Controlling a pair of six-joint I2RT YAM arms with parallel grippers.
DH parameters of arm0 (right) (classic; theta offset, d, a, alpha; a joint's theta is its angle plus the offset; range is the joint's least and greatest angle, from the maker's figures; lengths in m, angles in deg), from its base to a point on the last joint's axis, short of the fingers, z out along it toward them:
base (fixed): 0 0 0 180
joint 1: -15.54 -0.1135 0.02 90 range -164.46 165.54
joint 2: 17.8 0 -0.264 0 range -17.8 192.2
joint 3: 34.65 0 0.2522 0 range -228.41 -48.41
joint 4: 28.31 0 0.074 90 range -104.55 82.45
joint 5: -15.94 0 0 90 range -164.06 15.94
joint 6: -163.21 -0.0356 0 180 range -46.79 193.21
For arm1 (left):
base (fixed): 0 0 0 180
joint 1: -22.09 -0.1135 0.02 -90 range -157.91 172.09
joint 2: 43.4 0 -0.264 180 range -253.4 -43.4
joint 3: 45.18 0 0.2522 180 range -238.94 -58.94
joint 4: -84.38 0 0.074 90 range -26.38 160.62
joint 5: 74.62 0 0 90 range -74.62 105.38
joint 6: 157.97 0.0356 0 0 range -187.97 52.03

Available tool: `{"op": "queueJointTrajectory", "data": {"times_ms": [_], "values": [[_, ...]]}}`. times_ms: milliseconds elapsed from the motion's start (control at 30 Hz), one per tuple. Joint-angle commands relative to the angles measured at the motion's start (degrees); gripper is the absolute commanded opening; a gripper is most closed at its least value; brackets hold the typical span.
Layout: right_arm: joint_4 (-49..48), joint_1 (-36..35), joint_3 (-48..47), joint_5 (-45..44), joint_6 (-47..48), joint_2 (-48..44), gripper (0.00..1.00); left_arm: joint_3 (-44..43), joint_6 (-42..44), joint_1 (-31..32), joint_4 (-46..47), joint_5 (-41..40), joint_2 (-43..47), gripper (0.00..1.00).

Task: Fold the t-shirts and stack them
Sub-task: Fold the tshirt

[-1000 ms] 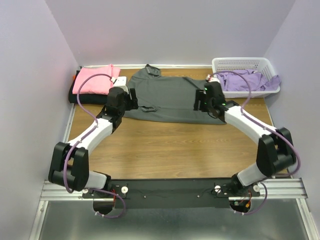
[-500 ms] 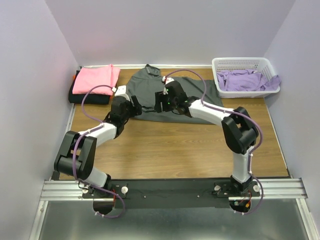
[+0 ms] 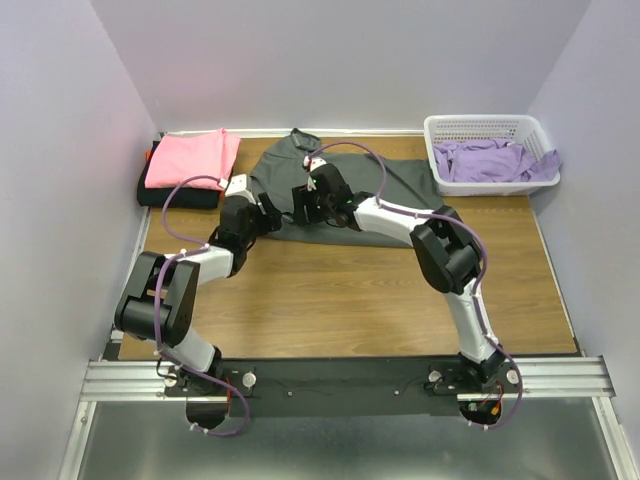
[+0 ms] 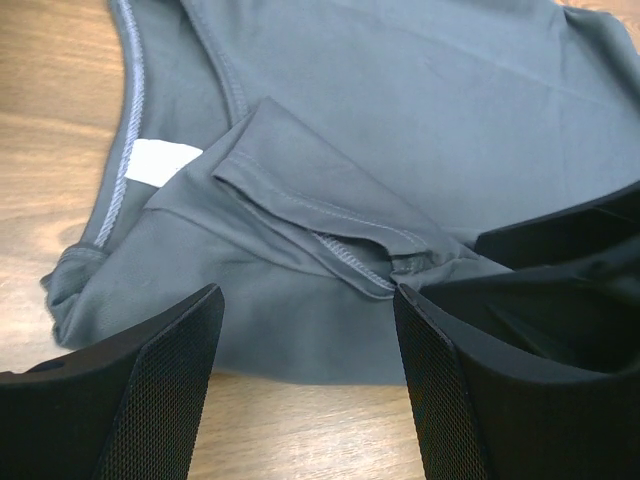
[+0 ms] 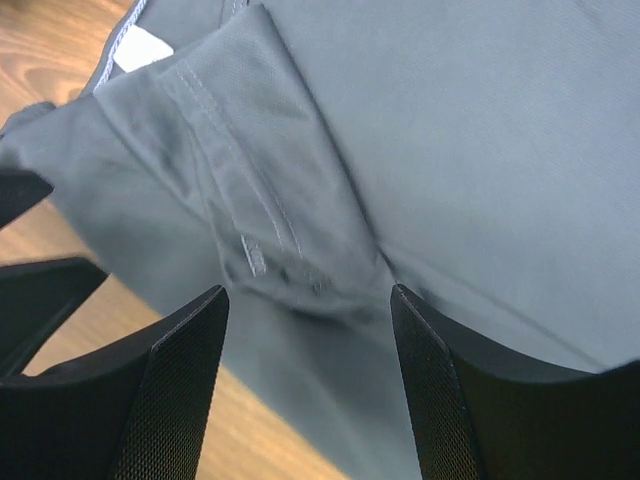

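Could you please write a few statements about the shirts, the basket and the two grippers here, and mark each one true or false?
1. The folded bright pink t-shirt lies on top of the folded black t-shirt. True.
2. The white plastic lattice basket is empty. False: it holds lavender purple t-shirts.
3. The left gripper and the right gripper are both open over the dark charcoal grey t-shirt. True.
4. The dark charcoal grey t-shirt is already stacked on the pink one. False: it lies on the wooden table, apart from that pile.
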Motion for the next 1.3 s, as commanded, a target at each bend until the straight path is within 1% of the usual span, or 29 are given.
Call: {"op": "queueJointTrajectory", "data": {"times_ms": [0,300,400,433,467,500,533,600,900,933,1067,1200,1233,1267], "values": [[-0.67,-0.80,-3.35,0.35,1.52,3.57,0.72,1.81,-1.61,-1.18,3.94,2.69,-0.18,0.77],[-0.85,-1.06,-5.73,-4.05,2.14,7.26,0.67,1.73,-1.61,-1.63,4.30,3.23,-0.53,0.77],[-0.93,-0.98,-6.78,-5.28,2.14,8.58,0.58,1.11,-1.52,-1.63,4.30,3.67,-1.14,0.77],[-0.93,-0.98,-6.96,-6.15,2.05,8.76,0.51,1.02,-1.52,-1.63,4.30,3.76,-1.15,0.77],[-0.93,-0.98,-7.13,-6.59,1.88,8.94,0.47,0.93,-1.52,-1.63,4.21,3.85,-1.23,0.77],[-0.93,-0.98,-7.22,-7.12,1.70,9.11,0.39,0.93,-1.52,-1.63,4.12,3.94,-1.23,0.77],[-0.93,-0.89,-7.22,-7.82,1.61,9.03,0.36,0.93,-1.44,-1.63,4.21,3.94,-1.32,0.77],[-0.93,-0.98,-7.05,-8.53,1.35,8.85,0.33,0.76,-1.35,-1.71,4.12,3.94,-1.41,0.77],[-0.85,-0.89,-6.96,-11.16,-0.76,6.39,0.33,-1.09,-0.73,-1.63,1.84,4.11,-2.46,0.77],[-0.84,-0.89,-7.22,-11.52,-0.85,6.39,0.35,-1.35,-0.73,-1.63,1.57,4.03,-2.55,0.77],[-0.93,-0.28,-8.19,-11.96,-1.64,6.91,0.38,-2.58,-0.47,-1.63,0.17,3.94,-3.08,0.77],[-0.93,0.60,-8.72,-12.05,-3.74,7.09,0.43,-3.90,0.06,-1.63,-1.41,3.76,-3.96,0.77],[-0.93,0.95,-8.72,-12.13,-4.01,7.18,0.46,-4.07,0.06,-1.63,-1.59,3.67,-4.05,0.77],[-1.11,1.13,-8.80,-12.13,-4.27,7.18,0.47,-4.16,0.06,-1.63,-1.51,3.59,-4.13,0.77]]}}
